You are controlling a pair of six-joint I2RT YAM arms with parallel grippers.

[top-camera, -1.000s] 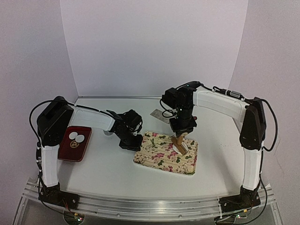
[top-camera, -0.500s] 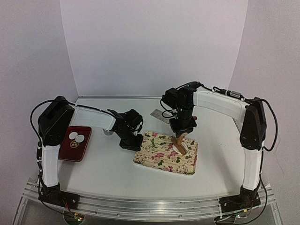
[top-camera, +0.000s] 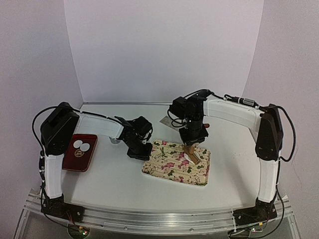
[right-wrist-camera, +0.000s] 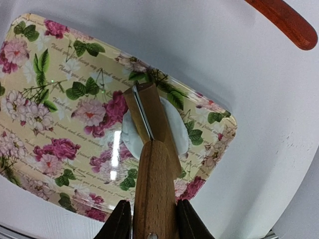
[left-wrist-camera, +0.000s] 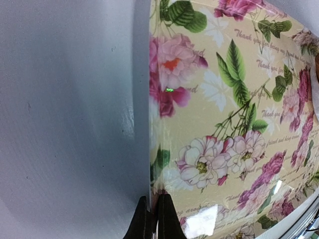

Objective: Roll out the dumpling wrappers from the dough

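Your right gripper (right-wrist-camera: 149,219), clamped on wooden roller (right-wrist-camera: 152,149), just shifted slightly over dough disc (right-wrist-camera: 177,132); left gripper (left-wrist-camera: 151,219) closed, bracing tray (left-wrist-camera: 224,124); rolling ongoing

The wooden roller (right-wrist-camera: 154,164) hides the dough disc's (right-wrist-camera: 178,130) middle, and the tray (left-wrist-camera: 224,99) runs off frame.

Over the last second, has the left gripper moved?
No. The left gripper stays at the left edge of the floral tray, which has not shifted either.
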